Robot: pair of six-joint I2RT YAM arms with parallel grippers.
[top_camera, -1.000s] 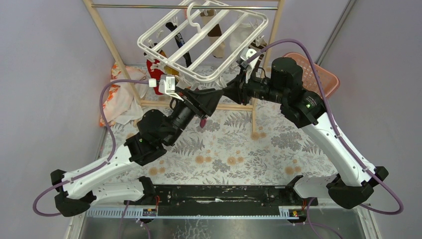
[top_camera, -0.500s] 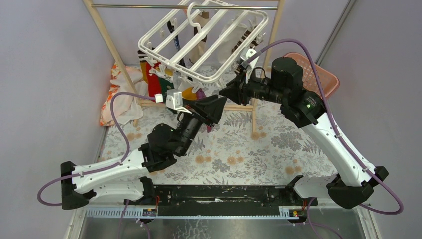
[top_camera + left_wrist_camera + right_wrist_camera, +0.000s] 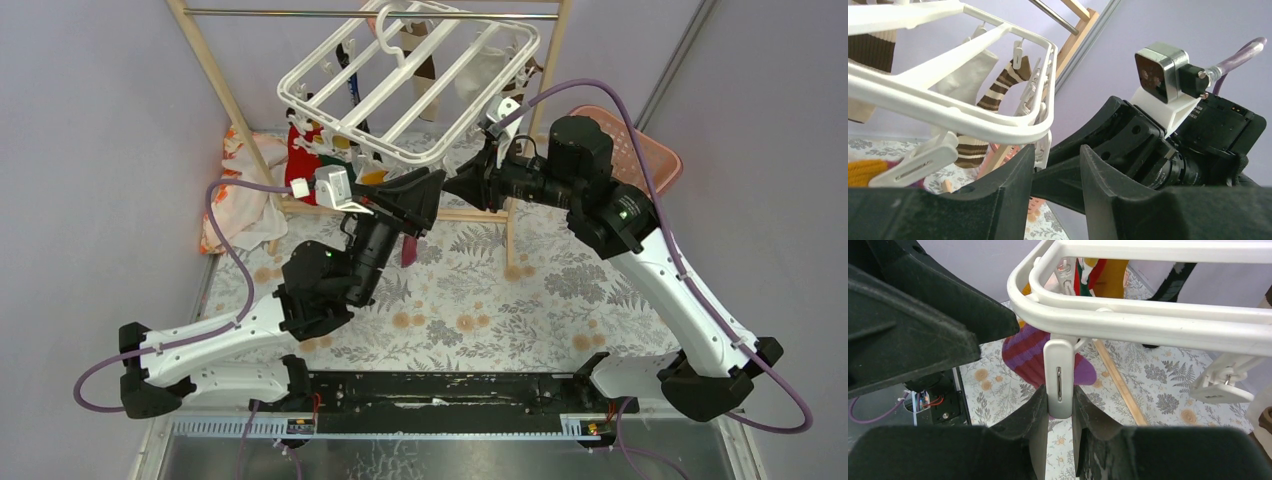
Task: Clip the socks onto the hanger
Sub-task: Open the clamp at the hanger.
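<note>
Nearest the arm bases, above the fern-printed tabletop [image 3: 480, 300], the left gripper [image 3: 1055, 154] is raised to the hanger's near rim. A red-and-purple striped sock [image 3: 1029, 352] dangles just below it, placed where it can meet a clip. A gap shows between this gripper's fingers in its own view, with nothing held between them, so they do not pinch the sock. Just beyond, the right gripper [image 3: 1058, 396] has its fingers clamped on a dangling white clip [image 3: 1058, 375], probably to squeeze it open for the sock; which end is the clip's mouth is hard to make out. The hanger [image 3: 1148, 320] hangs tilted from the wooden rack [image 3: 215, 70], with a brown-striped sock [image 3: 1007, 81] and a white sock [image 3: 967, 75] pegged farther back.
</note>
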